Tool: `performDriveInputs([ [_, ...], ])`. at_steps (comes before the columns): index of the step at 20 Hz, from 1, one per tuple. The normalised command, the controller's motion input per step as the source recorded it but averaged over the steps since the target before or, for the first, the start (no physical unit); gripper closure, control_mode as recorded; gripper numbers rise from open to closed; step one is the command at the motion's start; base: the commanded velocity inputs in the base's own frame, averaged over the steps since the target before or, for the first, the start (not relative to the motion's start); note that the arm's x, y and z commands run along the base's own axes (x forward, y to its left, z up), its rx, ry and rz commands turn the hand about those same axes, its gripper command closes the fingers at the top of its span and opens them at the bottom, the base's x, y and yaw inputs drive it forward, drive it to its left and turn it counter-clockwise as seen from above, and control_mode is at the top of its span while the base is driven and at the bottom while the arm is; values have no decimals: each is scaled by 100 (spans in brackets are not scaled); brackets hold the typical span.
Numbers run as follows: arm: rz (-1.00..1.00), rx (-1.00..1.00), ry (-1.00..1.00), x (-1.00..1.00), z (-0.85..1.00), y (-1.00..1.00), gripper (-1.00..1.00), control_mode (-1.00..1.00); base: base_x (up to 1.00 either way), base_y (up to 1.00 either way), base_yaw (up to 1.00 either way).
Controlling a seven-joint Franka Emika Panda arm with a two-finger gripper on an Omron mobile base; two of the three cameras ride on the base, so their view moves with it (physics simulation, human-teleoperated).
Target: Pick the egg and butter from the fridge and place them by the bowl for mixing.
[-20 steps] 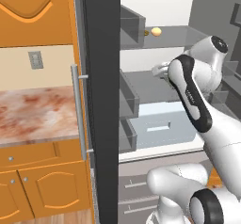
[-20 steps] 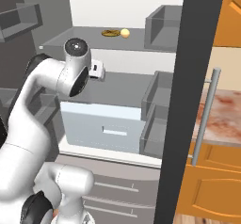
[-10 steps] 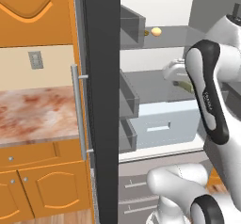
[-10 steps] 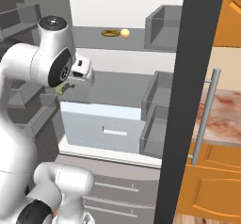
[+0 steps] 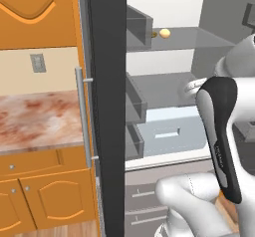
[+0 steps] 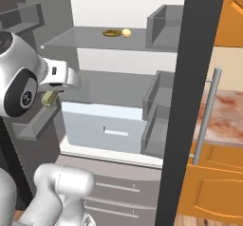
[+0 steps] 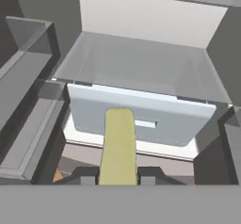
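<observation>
With the fridge point(image 6: 118, 120) standing open in front of you, your gripper point(image 7: 117, 176) is pinching the butter point(image 7: 118, 145), the dull olive-yellow block standing up between the two dark finger tips in the hand view. Look at the right base view and you'll see the same block point(image 6: 47, 98) just beside the white wrist, held out in front of the fridge's left door bins, above and to the left of the pale blue-white drawer point(image 6: 107, 127). Your hand camera looks down over that drawer point(image 7: 141, 119) and the grey shelf behind it. The egg point(image 6: 126, 32) sits on the upper shelf, touching or just beside a flat dull-yellow piece point(image 6: 112, 32); the left base view shows the egg point(image 5: 165, 33) there too
</observation>
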Motion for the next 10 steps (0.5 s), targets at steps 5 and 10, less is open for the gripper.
performDriveInputs([
  [5, 0, 0, 0, 0, 0, 0, 100, 100, -100, 9, 1],
  [10, 0, 0, 0, 0, 0, 0, 100, 100, -97, 29, 31],
])
